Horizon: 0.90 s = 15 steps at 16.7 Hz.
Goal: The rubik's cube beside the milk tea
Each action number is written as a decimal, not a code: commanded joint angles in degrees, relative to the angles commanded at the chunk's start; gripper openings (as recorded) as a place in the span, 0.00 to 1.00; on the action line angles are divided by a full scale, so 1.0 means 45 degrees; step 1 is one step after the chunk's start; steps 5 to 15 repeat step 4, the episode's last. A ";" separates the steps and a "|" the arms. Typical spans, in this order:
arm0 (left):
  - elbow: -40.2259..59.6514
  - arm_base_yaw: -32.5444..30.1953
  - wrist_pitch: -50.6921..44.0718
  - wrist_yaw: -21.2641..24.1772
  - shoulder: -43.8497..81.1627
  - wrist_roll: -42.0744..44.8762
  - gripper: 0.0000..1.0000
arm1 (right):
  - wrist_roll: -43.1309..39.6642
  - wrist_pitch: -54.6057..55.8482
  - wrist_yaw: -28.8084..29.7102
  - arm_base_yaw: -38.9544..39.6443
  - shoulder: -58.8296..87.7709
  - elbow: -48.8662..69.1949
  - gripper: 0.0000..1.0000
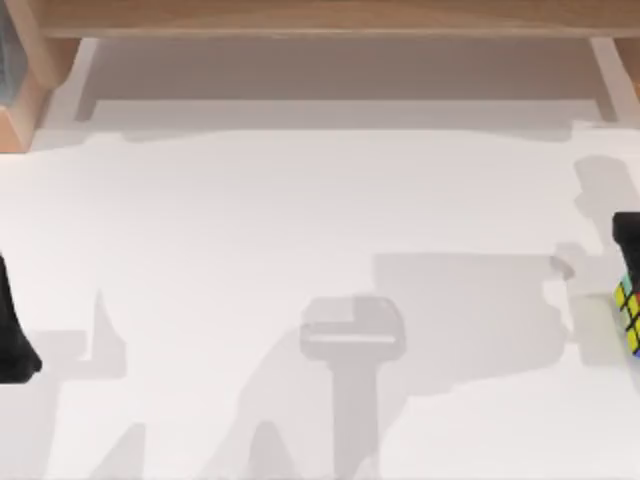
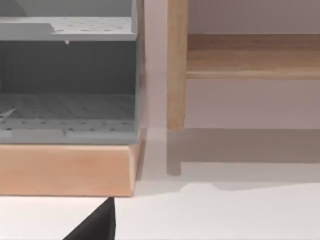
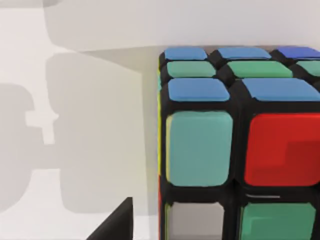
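Rubik's cube (image 1: 629, 315) cut off at rt edge

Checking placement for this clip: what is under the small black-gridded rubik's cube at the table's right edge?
The small black-gridded rubik's cube sits on the white table, its shadow beside it. The contact patch itself is covered by the cube. The right gripper is just beyond it.

The left arm (image 1: 12, 325) sits low at the tabletop's (image 1: 300, 220) left edge, a dark shape cut off by the frame. The right arm (image 1: 627, 240) reaches in at the right edge, mid-depth, likewise cropped, its wrist camera close above the surface.
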 joint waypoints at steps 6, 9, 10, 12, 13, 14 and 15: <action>0.0000 0.0000 0.0000 0.0000 0.0000 0.0000 1.00 | 0.0000 0.0000 0.0000 0.0000 0.0000 0.0000 1.00; 0.0000 0.0000 0.0000 0.0000 0.0000 0.0000 1.00 | 0.0000 0.0000 0.0000 0.0000 0.0000 0.0000 1.00; 0.0000 0.0000 0.0000 0.0000 0.0000 0.0000 1.00 | 0.0000 0.0000 0.0000 0.0000 0.0000 0.0000 1.00; 0.0000 0.0000 0.0000 0.0000 0.0000 0.0000 1.00 | 0.0000 0.0000 0.0000 0.0000 0.0000 0.0000 1.00; 0.0000 0.0000 0.0000 0.0000 0.0000 0.0000 1.00 | 0.0000 0.0000 0.0000 0.0000 0.0000 0.0000 1.00; 0.0000 0.0000 0.0000 0.0000 0.0000 0.0000 1.00 | 0.0000 0.0000 0.0000 0.0000 0.0000 0.0000 1.00; 0.0000 0.0000 0.0000 0.0000 0.0000 0.0000 1.00 | 0.0000 0.0000 0.0000 0.0000 0.0000 0.0000 1.00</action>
